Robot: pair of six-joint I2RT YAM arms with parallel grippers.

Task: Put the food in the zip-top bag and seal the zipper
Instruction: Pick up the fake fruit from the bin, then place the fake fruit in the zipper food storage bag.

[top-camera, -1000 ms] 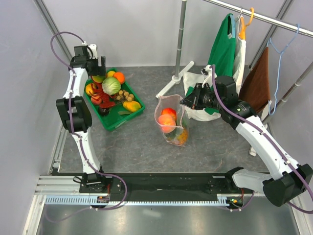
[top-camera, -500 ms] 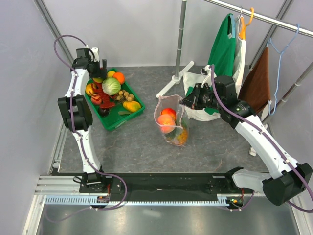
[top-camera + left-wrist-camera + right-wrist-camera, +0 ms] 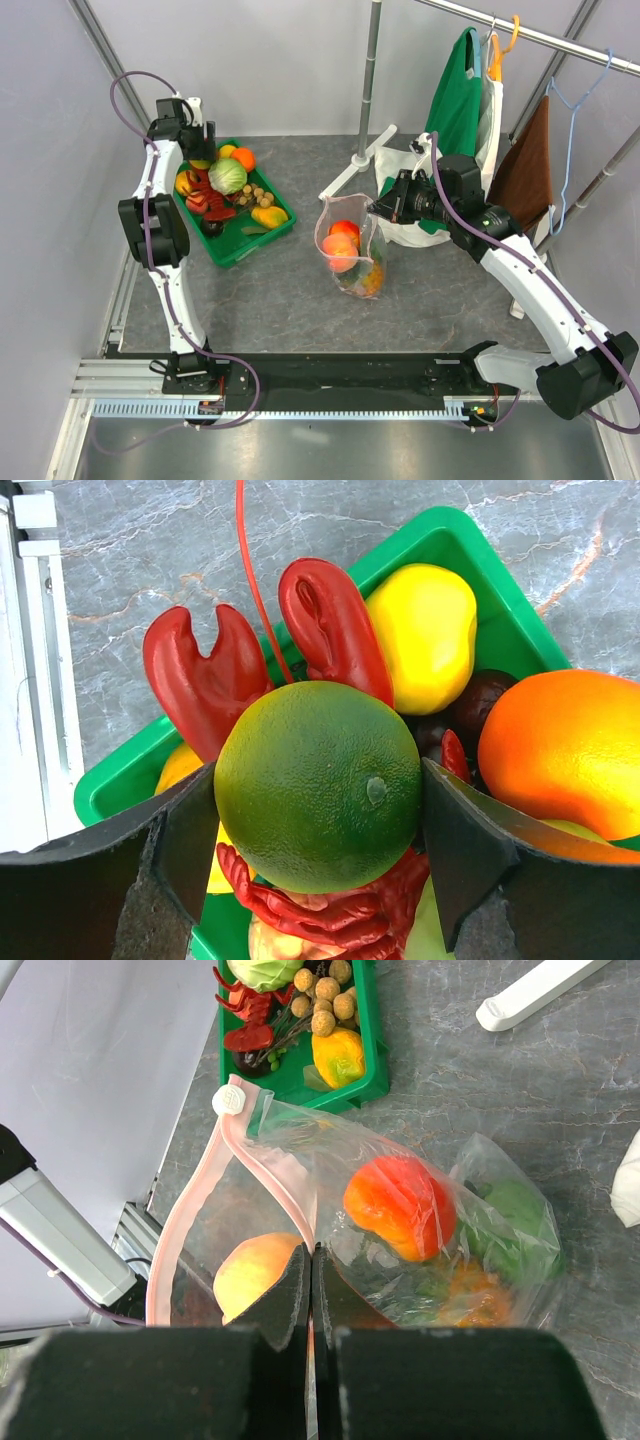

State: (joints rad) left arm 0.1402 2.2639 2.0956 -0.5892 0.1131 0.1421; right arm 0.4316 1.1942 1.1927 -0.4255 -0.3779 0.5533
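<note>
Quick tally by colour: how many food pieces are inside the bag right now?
Red-yellow peaches: 2
Green pepper: 1
Orange piece: 1
Total seen in the zip-top bag: 4

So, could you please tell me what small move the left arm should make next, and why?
Probably raise the left claw with the green round fruit: its fingers flank it in the tray, and the right claw pinches the zip-top bag's rim, mouth open.

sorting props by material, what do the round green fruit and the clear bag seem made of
The round green fruit: probably hard plastic, finely pebbled skin with dull sheen. The zip-top bag: thin clear plastic film, glossy, wrinkled, orange-red fruit showing through.
</note>
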